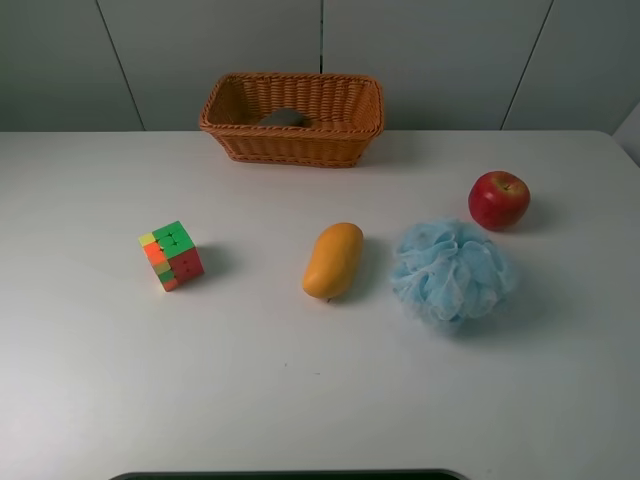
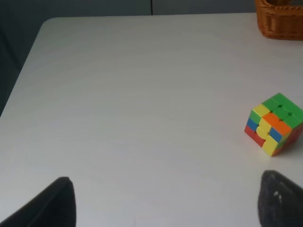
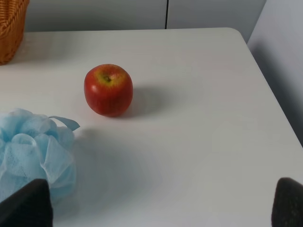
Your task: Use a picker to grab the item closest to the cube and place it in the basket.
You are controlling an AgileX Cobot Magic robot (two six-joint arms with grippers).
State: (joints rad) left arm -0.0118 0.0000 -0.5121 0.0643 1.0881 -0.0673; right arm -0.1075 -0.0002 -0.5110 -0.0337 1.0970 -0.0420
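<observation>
A multicoloured cube (image 1: 172, 255) sits on the white table at the left; it also shows in the left wrist view (image 2: 273, 124). An orange-yellow mango (image 1: 333, 260) lies to its right and is the nearest item to it. A wicker basket (image 1: 290, 145) stands at the back centre. Neither gripper shows in the exterior high view. My left gripper (image 2: 165, 208) is open and empty, low over the table, with the cube off to one side of it. My right gripper (image 3: 156, 208) is open and empty, near the loofah and apple.
A blue mesh loofah (image 1: 452, 270) lies right of the mango and shows in the right wrist view (image 3: 33, 156). A red apple (image 1: 498, 198) sits behind it (image 3: 108, 90). A grey object (image 1: 285, 118) lies inside the basket. The table's right edge (image 3: 279, 118) is close.
</observation>
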